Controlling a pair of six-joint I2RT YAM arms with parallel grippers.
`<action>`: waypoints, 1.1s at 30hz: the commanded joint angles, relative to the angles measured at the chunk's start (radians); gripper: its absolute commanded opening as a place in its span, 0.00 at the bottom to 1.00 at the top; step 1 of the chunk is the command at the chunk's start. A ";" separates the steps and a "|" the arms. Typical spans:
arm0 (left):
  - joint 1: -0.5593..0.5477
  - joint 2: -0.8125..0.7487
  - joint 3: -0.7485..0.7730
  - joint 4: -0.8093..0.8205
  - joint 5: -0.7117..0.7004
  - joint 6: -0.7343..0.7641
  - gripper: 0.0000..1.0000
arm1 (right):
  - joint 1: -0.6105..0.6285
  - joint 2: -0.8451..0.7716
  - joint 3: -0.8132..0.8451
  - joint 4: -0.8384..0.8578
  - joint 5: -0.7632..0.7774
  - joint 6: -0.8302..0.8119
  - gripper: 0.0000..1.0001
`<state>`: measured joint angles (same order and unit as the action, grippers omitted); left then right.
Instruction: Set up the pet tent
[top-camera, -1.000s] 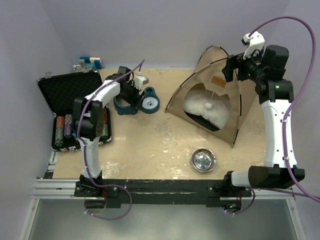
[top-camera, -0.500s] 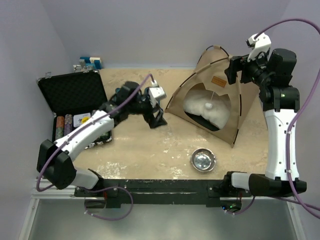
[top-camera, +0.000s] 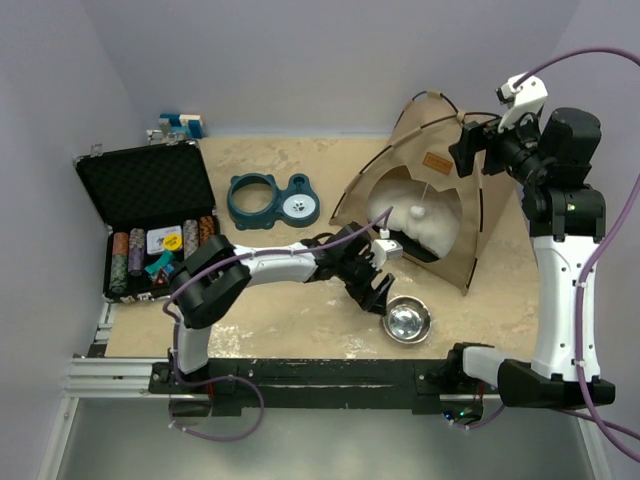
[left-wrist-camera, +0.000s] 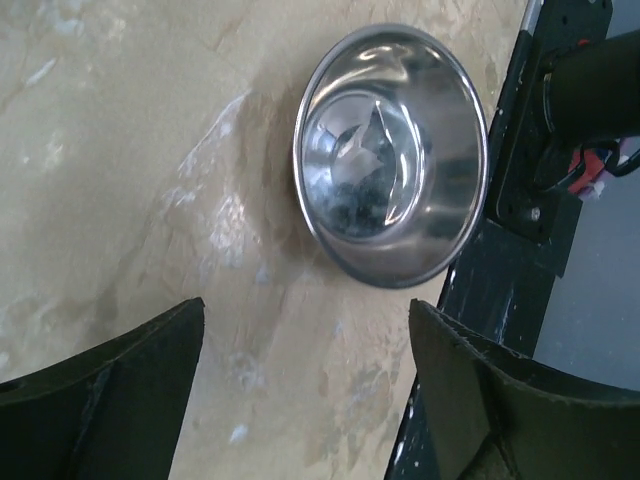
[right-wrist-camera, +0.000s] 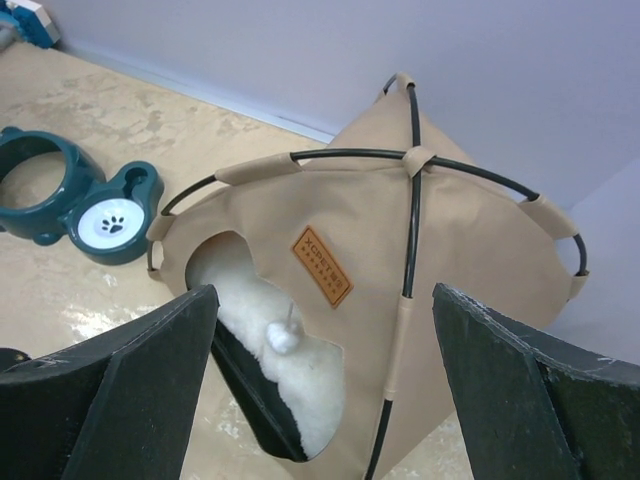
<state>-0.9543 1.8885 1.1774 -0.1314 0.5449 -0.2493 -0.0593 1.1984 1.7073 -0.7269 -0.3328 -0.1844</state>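
The pet tent (top-camera: 470, 215) stands upright at the right of the table, tan fabric over crossed dark poles (right-wrist-camera: 410, 215). Its rounded entrance (top-camera: 415, 222) faces the near left, with white fleece and a small pom-pom (right-wrist-camera: 283, 337) hanging in it. My right gripper (top-camera: 466, 146) hovers open above the tent's peak and touches nothing; in the right wrist view the gripper (right-wrist-camera: 322, 400) frames the tent's front. My left gripper (top-camera: 380, 292) is open and empty, low over the table just left of a steel bowl (left-wrist-camera: 390, 150).
A teal double pet feeder (top-camera: 272, 200) sits at the back centre. An open black case (top-camera: 150, 190) with poker chips lies at the left. Small blue and white items (top-camera: 180, 125) stand at the back left corner. The black front rail (top-camera: 330, 372) runs just in front of the bowl (top-camera: 406, 320).
My left arm has swung from the teal feeder across the table to the steel bowl. The right gripper has shifted only slightly above the tent.
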 joint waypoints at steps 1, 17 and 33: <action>-0.027 0.066 0.090 0.116 0.006 -0.077 0.83 | -0.001 -0.014 -0.052 0.004 -0.029 -0.001 0.92; 0.066 0.109 0.211 -0.109 0.029 -0.078 0.00 | -0.001 0.030 -0.011 0.009 -0.058 -0.023 0.92; 0.817 -0.139 0.431 -0.614 -0.246 0.559 0.00 | 0.212 0.063 0.089 0.033 -0.134 -0.036 0.98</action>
<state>-0.2794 1.6638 1.4803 -0.6201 0.3775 0.1398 0.0025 1.2839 1.7401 -0.7399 -0.4568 -0.2127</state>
